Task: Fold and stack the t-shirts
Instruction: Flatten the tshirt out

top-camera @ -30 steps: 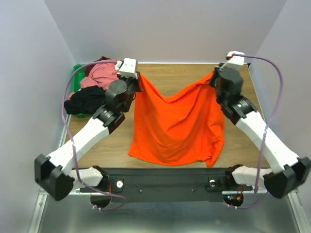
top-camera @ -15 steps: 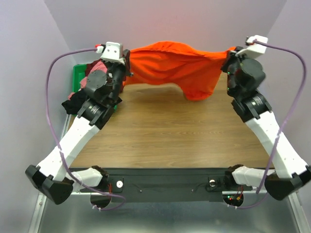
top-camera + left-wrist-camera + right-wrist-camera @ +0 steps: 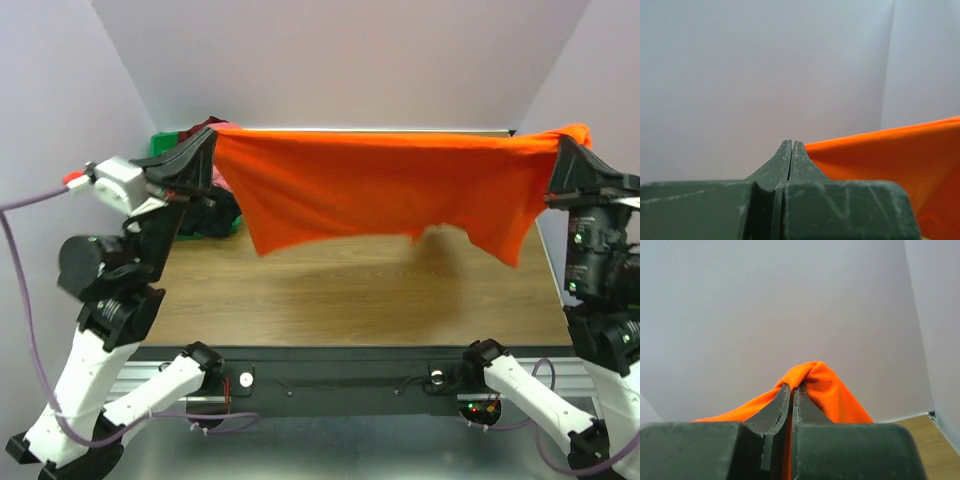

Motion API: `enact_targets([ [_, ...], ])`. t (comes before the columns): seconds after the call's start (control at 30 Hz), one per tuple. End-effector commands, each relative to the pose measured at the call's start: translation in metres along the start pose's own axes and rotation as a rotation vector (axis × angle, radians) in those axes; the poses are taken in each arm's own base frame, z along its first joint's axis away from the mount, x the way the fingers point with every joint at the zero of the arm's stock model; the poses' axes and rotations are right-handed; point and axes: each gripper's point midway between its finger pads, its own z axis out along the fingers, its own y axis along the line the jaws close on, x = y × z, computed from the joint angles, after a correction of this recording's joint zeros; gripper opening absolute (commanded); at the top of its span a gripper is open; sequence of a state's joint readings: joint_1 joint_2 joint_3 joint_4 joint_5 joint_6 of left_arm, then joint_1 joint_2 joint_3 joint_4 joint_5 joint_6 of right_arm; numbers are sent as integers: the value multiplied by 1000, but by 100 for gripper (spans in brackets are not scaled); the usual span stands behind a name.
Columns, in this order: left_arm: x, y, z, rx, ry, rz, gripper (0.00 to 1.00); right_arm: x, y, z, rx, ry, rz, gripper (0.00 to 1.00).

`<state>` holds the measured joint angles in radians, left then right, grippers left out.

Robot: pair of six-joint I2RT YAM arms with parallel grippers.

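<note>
The bright orange t-shirt hangs stretched in the air between my two grippers, high above the wooden table. My left gripper is shut on its left corner; in the left wrist view the cloth runs off to the right. My right gripper is shut on its right corner; in the right wrist view the cloth bunches over the fingertips. The pink, dark maroon and black shirts lie at the back left, mostly hidden behind the left arm and the orange shirt.
The green plastic bin stands at the back left corner, holding the other shirts. Grey walls close the table on three sides. Purple cables loop from both wrists.
Both arms have lifted the orange shirt off the table, raised it high and pulled it toward the near side, spreading it wide and taut. Both grippers stayed shut on it.
</note>
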<state>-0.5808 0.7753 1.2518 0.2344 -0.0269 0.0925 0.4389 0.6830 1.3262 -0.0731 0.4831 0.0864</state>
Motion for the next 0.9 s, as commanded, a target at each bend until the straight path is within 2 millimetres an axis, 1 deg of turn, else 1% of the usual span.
enact_targets([
  [0.0, -31, -13, -7, 78, -77, -15, 0, -25, 6, -7, -45, -60, 39, 1],
  [0.07, -31, -13, -6, 77, -74, -13, 0, -26, 5, -6, -35, -61, 36, 1],
  [0.17, -15, -10, 4, 58, -38, -8, 0, -16, 2, 1, -3, -43, 18, 1],
  [0.2, -8, -9, 8, 50, -23, -5, 0, -4, 3, 9, 10, -17, 2, 1],
  [0.27, 18, -7, 21, 34, 33, 12, 0, 9, -3, 17, 57, 8, -21, 1],
  [0.3, 28, 0, 25, -8, 54, 20, 0, 19, -4, 23, 74, 26, -37, 1],
  [0.33, 50, 3, 33, -26, 99, 30, 0, 38, -4, 33, 94, 62, -69, 1],
  [0.37, 62, 11, 38, -72, 120, 48, 0, 49, -9, 39, 132, 78, -88, 1],
  [0.4, 72, 14, 42, -92, 140, 60, 0, 59, -10, 45, 149, 89, -104, 1],
  [0.43, 95, 23, 49, -139, 188, 86, 0, 85, -12, 55, 180, 135, -153, 1],
  [0.47, 107, 22, 54, -138, 213, 90, 0, 91, -12, 62, 192, 131, -159, 1],
  [0.5, 113, 29, 58, -174, 228, 110, 0, 99, -11, 69, 200, 134, -172, 1],
  [0.53, 134, 32, 64, -191, 269, 126, 0, 125, -11, 81, 221, 175, -206, 1],
  [0.57, 141, 34, 68, -196, 281, 133, 0, 134, -10, 87, 230, 185, -214, 1],
  [0.6, 142, 35, 73, -200, 280, 136, 0, 145, -10, 94, 233, 197, -254, 1],
  [0.63, 153, 37, 77, -202, 298, 141, 0, 154, -10, 99, 239, 208, -269, 1],
  [0.67, 153, 39, 80, -211, 291, 145, 0, 155, -8, 105, 247, 206, -279, 1],
  [0.7, 150, 42, 83, -220, 284, 147, 0, 176, -8, 112, 253, 239, -305, 1],
  [0.73, 152, 44, 86, -225, 288, 155, 0, 178, -7, 117, 257, 238, -311, 1],
  [0.8, 145, 46, 91, -232, 273, 159, 0, 185, -5, 124, 258, 243, -319, 1],
  [0.87, 138, 45, 93, -219, 262, 162, 0, 183, -1, 128, 250, 234, -313, 1],
])
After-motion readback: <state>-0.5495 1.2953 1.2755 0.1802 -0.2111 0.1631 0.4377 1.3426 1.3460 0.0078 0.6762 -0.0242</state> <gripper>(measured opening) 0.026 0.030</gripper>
